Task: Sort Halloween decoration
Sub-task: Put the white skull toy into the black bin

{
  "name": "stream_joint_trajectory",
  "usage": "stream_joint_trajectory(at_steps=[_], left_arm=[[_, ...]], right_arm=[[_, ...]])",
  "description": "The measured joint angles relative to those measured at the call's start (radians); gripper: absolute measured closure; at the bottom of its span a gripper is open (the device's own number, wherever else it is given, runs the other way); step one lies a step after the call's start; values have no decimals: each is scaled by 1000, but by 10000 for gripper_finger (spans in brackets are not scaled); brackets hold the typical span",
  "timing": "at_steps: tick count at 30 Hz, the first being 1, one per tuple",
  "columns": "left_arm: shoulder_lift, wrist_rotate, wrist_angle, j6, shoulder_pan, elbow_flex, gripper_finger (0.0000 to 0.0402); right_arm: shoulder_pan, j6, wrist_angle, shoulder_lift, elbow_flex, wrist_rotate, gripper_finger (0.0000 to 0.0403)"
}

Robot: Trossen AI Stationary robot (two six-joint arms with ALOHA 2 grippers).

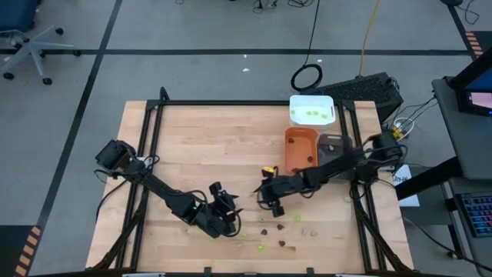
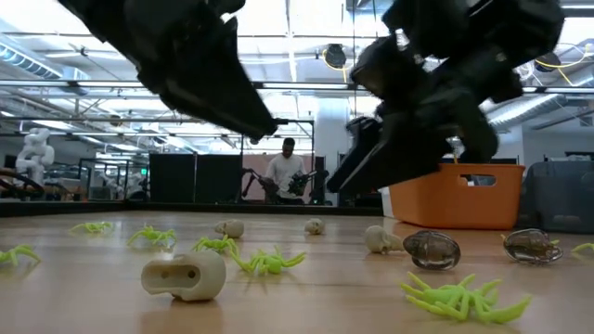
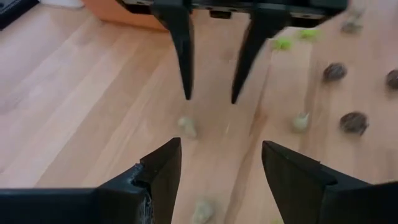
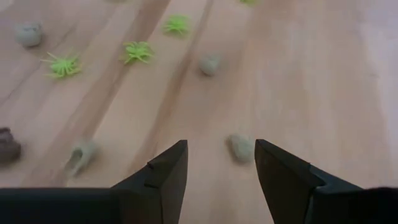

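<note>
left end effector [image 1: 228,213] hangs over the near middle of the pale wooden bench [image 1: 192,146], its dark fingers [image 3: 158,174] spread with nothing between them. right end effector [image 1: 270,201] hangs just beside it, fingers [image 4: 168,171] likewise parted and empty, a small pale beige-grey skull-shaped piece [image 4: 240,148] lying on the wood just ahead of them. we find lime-green plastic spiders [image 2: 459,297], dark brown rounded pieces [image 2: 432,250] and further beige skulls [image 2: 186,276] scattered near both. an orange plastic tray [image 1: 300,148] and a white tray [image 1: 311,109] stand at the far right.
</note>
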Motion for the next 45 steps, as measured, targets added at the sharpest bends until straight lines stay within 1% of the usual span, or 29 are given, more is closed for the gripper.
stream_joint_trajectory(at_steps=[4, 7, 12, 15, 20, 27, 28, 30, 33, 36, 43, 45], left_arm=[[0, -3, -69, -30, -5, 0, 178], [0, -3, -111, -55, -10, -1, 178], [0, -7, -148, -67, -20, -1, 178], [0, -11, -162, -86, -25, -1, 178], [0, -33, -191, -111, -34, -1, 178], [0, -37, -189, -110, -35, -1, 178], [0, -37, -187, -111, -35, -1, 178], [0, -37, -182, -110, -36, -1, 178], [0, -37, -169, -110, -37, -1, 178], [0, -37, -152, -107, -38, -1, 178], [0, -41, -120, -66, -37, -1, 178], [0, -42, -108, -46, -37, -1, 178]], right_arm=[[-15, -34, -2, 86, 54, 2, 232], [-26, -44, -3, 126, 80, 2, 232], [-47, -47, 2, 164, 100, 0, 232], [-58, -36, -28, 166, 101, -5, 240], [-63, -22, -67, 171, 102, -12, 283], [-61, -25, -70, 174, 102, -6, 371], [-61, -27, -72, 171, 101, 1, 380], [-56, -29, -72, 170, 101, 10, 384], [-38, -31, -96, 140, 98, 20, 384], [-16, -30, -151, 82, 93, 17, 383], [54, 10, -336, -146, 95, 8, 387], [80, 7, -359, -210, 88, 11, 390]])
